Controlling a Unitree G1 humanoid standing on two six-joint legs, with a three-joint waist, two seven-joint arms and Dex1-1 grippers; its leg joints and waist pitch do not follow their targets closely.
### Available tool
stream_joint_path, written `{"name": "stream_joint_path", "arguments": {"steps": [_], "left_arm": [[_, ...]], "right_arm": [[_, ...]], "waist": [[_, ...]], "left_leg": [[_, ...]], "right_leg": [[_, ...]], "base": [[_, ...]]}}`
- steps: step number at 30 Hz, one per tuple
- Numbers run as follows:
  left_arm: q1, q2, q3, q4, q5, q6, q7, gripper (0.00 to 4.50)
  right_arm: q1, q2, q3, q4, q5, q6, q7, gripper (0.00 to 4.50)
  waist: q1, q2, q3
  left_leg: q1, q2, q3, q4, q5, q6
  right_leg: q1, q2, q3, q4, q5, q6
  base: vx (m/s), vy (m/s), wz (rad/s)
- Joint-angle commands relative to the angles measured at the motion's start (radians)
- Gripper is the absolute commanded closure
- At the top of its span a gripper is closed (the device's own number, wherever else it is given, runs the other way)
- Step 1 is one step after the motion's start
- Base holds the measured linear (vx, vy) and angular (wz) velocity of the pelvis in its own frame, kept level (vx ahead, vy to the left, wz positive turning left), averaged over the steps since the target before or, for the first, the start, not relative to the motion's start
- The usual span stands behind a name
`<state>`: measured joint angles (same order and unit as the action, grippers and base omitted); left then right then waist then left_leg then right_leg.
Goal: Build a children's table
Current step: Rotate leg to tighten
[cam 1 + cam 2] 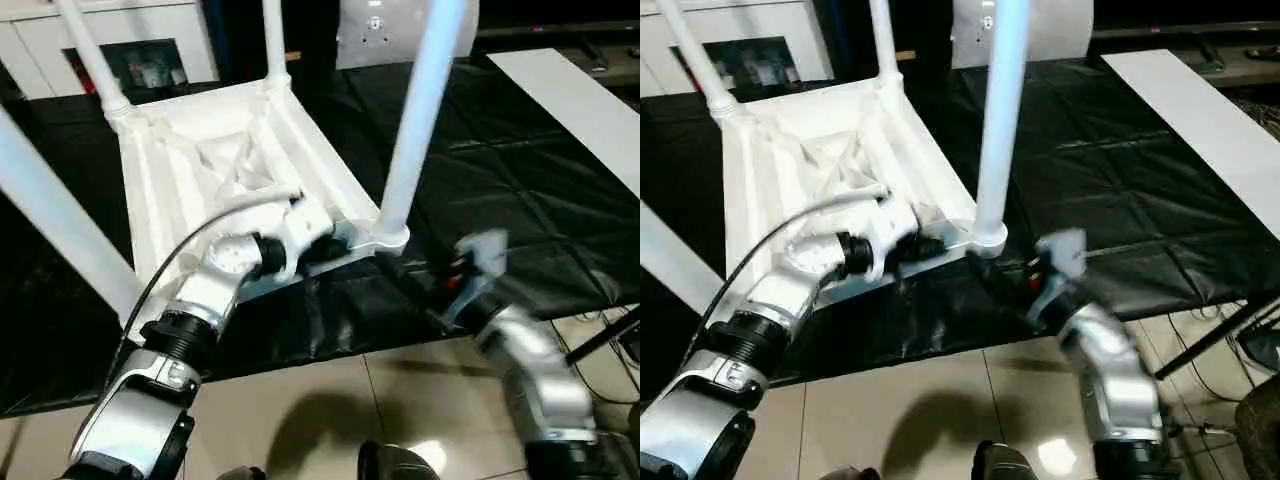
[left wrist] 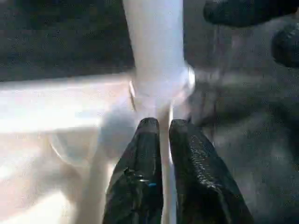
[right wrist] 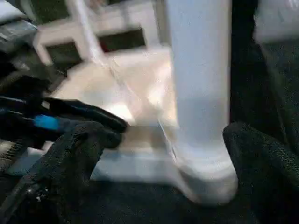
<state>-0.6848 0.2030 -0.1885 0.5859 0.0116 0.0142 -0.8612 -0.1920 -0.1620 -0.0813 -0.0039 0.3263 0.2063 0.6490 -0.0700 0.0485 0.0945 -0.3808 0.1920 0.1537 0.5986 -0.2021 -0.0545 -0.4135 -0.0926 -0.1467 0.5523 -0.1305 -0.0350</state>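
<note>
The left gripper (image 2: 159,125) has its two black fingers nearly pressed together, with only a thin gap between the tips. They pinch a thin white rib or rim of the tabletop (image 1: 215,165) at its near right corner, just beside the flared collar of the near right leg (image 1: 420,110). The right gripper (image 3: 163,135) stands with its fingers (image 3: 77,144) spread wide on either side of the base of that same leg, apart from it, holding nothing; in the head views it sits low, just beyond the corner socket, over the mat.

The children's table lies upside down, its X-ribbed underside facing up. Four white legs rise from the corner sockets: the near right leg upright by the grippers, the near left leg (image 1: 55,215) slanting across the left of the head view, and the far left leg (image 1: 90,50) and far right leg (image 1: 274,40) at the tabletop's far edge.

The tabletop rests on a black mat (image 1: 520,170) with wrinkled, glossy folds. The mat's near edge meets a pale tiled floor (image 1: 330,400). A white board (image 1: 590,110) lies on the mat at the far right. White cabinets (image 1: 150,40) stand beyond the far left corner.
</note>
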Motion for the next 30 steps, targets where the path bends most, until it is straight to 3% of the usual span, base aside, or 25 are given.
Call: {"name": "stream_joint_path", "arguments": {"steps": [1,2,3,4,5,6,7,8,9,11,12,13,15,16,18,19,20,21,24,25,26,27,29,30], "left_arm": [[0.028,0.008,0.013,-0.020,-0.010,-0.006,0.013,3.56],[0.050,0.008,0.026,-0.046,-0.030,-0.007,0.026,3.56],[0.050,0.008,0.026,-0.046,-0.030,-0.007,0.026,3.49],[0.061,0.007,0.033,-0.058,-0.038,-0.007,0.031,3.40],[0.091,0.011,0.045,-0.097,-0.047,0.004,0.042,3.28],[0.107,0.013,0.051,-0.118,-0.051,0.010,0.047,3.28],[0.157,0.018,0.068,-0.178,-0.070,0.032,0.051,3.14],[0.197,0.023,0.081,-0.227,-0.085,0.046,0.053,3.01],[0.227,0.027,0.090,-0.264,-0.095,0.056,0.058,3.01],[0.257,0.032,0.094,-0.303,-0.106,0.065,0.056,2.81],[0.304,0.040,0.096,-0.370,-0.126,0.078,0.047,2.76],[0.324,0.043,0.097,-0.398,-0.135,0.087,0.047,2.57],[0.410,0.059,0.093,-0.508,-0.168,0.124,0.035,2.45],[0.468,0.077,0.089,-0.576,-0.194,0.150,0.015,2.37],[0.477,0.080,0.088,-0.585,-0.197,0.154,0.011,2.25],[0.550,0.118,0.095,-0.665,-0.224,0.200,-0.015,2.20],[0.575,0.136,0.098,-0.690,-0.234,0.215,-0.028,2.12],[0.630,0.182,0.110,-0.743,-0.254,0.246,-0.056,2.03],[0.654,0.203,0.117,-0.762,-0.261,0.256,-0.070,1.84],[0.724,0.272,0.135,-0.822,-0.291,0.295,-0.117,1.78],[0.759,0.307,0.150,-0.848,-0.304,0.310,-0.139,1.70],[0.784,0.330,0.165,-0.868,-0.314,0.324,-0.151,1.60],[0.817,0.360,0.190,-0.891,-0.329,0.344,-0.165,1.45],[0.858,0.396,0.227,-0.913,-0.352,0.365,-0.187,1.27]], "right_arm": [[-0.010,-0.007,-0.015,-0.053,0.054,0.047,0.026,0.00],[-0.017,-0.009,-0.017,-0.092,0.104,0.074,0.058,0.00],[-0.017,-0.009,-0.017,-0.092,0.104,0.074,0.058,0.00],[-0.018,-0.011,-0.018,-0.109,0.126,0.083,0.070,0.00],[-0.029,-0.001,-0.023,-0.133,0.171,0.103,0.077,0.00],[-0.035,0.004,-0.026,-0.144,0.194,0.112,0.078,0.00],[-0.053,0.013,-0.022,-0.158,0.229,0.118,0.081,0.00],[-0.069,0.017,-0.015,-0.160,0.237,0.123,0.076,0.00],[-0.082,0.021,-0.011,-0.158,0.235,0.126,0.069,0.00],[-0.095,0.027,-0.006,-0.152,0.231,0.129,0.062,0.00],[-0.118,0.035,0.003,-0.132,0.216,0.136,0.049,0.00],[-0.128,0.037,0.009,-0.117,0.198,0.130,0.040,0.00],[-0.160,0.039,0.035,-0.054,0.117,0.110,-0.013,0.00],[-0.173,0.041,0.048,-0.019,0.090,0.112,-0.031,0.00],[-0.175,0.041,0.049,-0.014,0.087,0.114,-0.034,0.00],[-0.183,0.031,0.062,0.016,0.059,0.109,-0.059,0.00],[-0.185,0.030,0.060,0.025,0.057,0.114,-0.071,0.00],[-0.195,0.027,0.045,0.051,0.043,0.111,-0.112,0.00],[-0.201,0.025,0.036,0.068,0.029,0.103,-0.137,0.00],[-0.218,0.011,0.002,0.118,-0.006,0.074,-0.193,0.00],[-0.226,0.001,-0.020,0.141,-0.013,0.061,-0.213,0.00],[-0.233,-0.009,-0.036,0.160,-0.021,0.050,-0.228,0.00],[-0.244,-0.024,-0.057,0.188,-0.032,0.033,-0.249,0.00],[-0.255,-0.046,-0.079,0.220,-0.046,0.014,-0.274,0.00]], "waist": [[0.010,-0.013,-0.069],[0.011,-0.016,-0.069],[0.014,-0.016,-0.070],[0.016,-0.014,-0.071],[0.019,-0.004,-0.069],[0.018,-0.007,-0.072],[0.020,-0.004,-0.071],[0.020,-0.007,-0.070],[0.022,-0.007,-0.066],[0.023,-0.007,-0.066],[0.027,-0.003,-0.065],[0.027,-0.003,-0.062],[0.028,0.000,-0.061],[0.025,-0.008,-0.060],[0.025,-0.006,-0.059],[0.027,-0.013,-0.062],[0.027,-0.011,-0.060],[0.022,-0.016,-0.055],[0.020,-0.012,-0.050],[0.024,-0.021,-0.052],[0.020,-0.017,-0.045],[0.019,-0.012,-0.046],[0.028,-0.014,-0.043],[0.030,-0.016,-0.045]], "left_leg": [[-0.001,0.034,-0.006,-0.066,-0.140,0.174],[0.000,0.033,-0.004,-0.066,-0.145,0.170],[0.001,0.034,-0.005,-0.065,-0.145,0.168],[-0.001,0.036,-0.006,-0.066,-0.136,0.166],[0.001,0.037,-0.008,-0.066,-0.133,0.166],[0.001,0.041,-0.009,-0.067,-0.125,0.166],[0.001,0.042,-0.009,-0.068,-0.128,0.163],[-0.002,0.042,-0.009,-0.069,-0.126,0.158],[0.002,0.041,-0.005,-0.071,-0.139,0.150],[0.003,0.043,-0.006,-0.073,-0.148,0.136],[0.006,0.044,-0.007,-0.075,-0.168,0.113],[0.005,0.042,-0.004,-0.077,-0.171,0.111],[0.005,0.045,-0.007,-0.079,-0.174,0.087],[0.006,0.044,-0.005,-0.081,-0.186,0.069],[0.005,0.043,-0.004,-0.081,-0.189,0.067],[0.009,0.039,0.000,-0.077,-0.189,0.066],[0.003,0.042,-0.003,-0.084,-0.179,0.066],[0.007,0.041,0.002,-0.085,-0.210,0.062],[0.016,0.039,0.004,-0.086,-0.239,0.050],[0.027,0.040,0.006,-0.085,-0.259,0.035],[0.018,0.038,0.005,-0.091,-0.264,0.036],[0.030,0.039,0.006,-0.091,-0.293,0.025],[0.047,0.037,0.015,-0.088,-0.314,0.017],[0.047,0.036,0.015,-0.087,-0.313,0.014]], "right_leg": [[0.072,-0.060,0.058,-0.058,-0.294,-0.188],[0.069,-0.059,0.059,-0.061,-0.317,-0.176],[0.071,-0.060,0.059,-0.059,-0.319,-0.176],[0.071,-0.059,0.059,-0.058,-0.311,-0.173],[0.068,-0.059,0.059,-0.056,-0.305,-0.173],[0.070,-0.060,0.061,-0.054,-0.279,-0.181],[0.066,-0.058,0.061,-0.053,-0.275,-0.182],[0.067,-0.059,0.061,-0.050,-0.270,-0.185],[0.061,-0.057,0.063,-0.055,-0.292,-0.178],[0.061,-0.057,0.064,-0.052,-0.306,-0.178],[0.059,-0.059,0.066,-0.052,-0.338,-0.167],[0.056,-0.056,0.066,-0.059,-0.348,-0.159],[0.056,-0.058,0.067,-0.052,-0.349,-0.159],[0.055,-0.057,0.071,-0.050,-0.359,-0.158],[0.055,-0.057,0.073,-0.050,-0.362,-0.159],[0.053,-0.056,0.076,-0.052,-0.366,-0.151],[0.057,-0.055,0.078,-0.043,-0.351,-0.158],[0.052,-0.051,0.079,-0.051,-0.390,-0.144],[0.044,-0.050,0.082,-0.054,-0.425,-0.138],[0.038,-0.053,0.088,-0.056,-0.444,-0.134],[0.041,-0.048,0.087,-0.056,-0.453,-0.133],[0.034,-0.046,0.087,-0.059,-0.468,-0.129],[0.020,-0.038,0.092,-0.065,-0.461,-0.128],[0.020,-0.040,0.095,-0.061,-0.453,-0.135]], "base": [[0.000,0.000,0.00],[0.000,0.000,0.00],[0.000,0.000,0.00],[0.000,0.000,0.00],[0.000,0.000,0.00],[0.000,0.000,0.00],[0.000,0.000,0.00],[0.000,0.000,0.00],[0.000,0.000,0.00],[0.000,0.000,0.00],[0.000,0.000,0.00],[0.000,0.000,0.00],[0.000,0.000,0.00],[0.000,0.000,0.00],[0.000,0.000,0.00],[0.000,0.000,0.00],[0.000,0.000,0.00],[0.000,0.000,0.00],[0.000,0.000,0.00],[0.000,0.000,0.00],[0.000,0.000,0.00],[0.000,0.000,0.00],[0.000,0.000,0.00],[0.000,0.000,0.00]]}}
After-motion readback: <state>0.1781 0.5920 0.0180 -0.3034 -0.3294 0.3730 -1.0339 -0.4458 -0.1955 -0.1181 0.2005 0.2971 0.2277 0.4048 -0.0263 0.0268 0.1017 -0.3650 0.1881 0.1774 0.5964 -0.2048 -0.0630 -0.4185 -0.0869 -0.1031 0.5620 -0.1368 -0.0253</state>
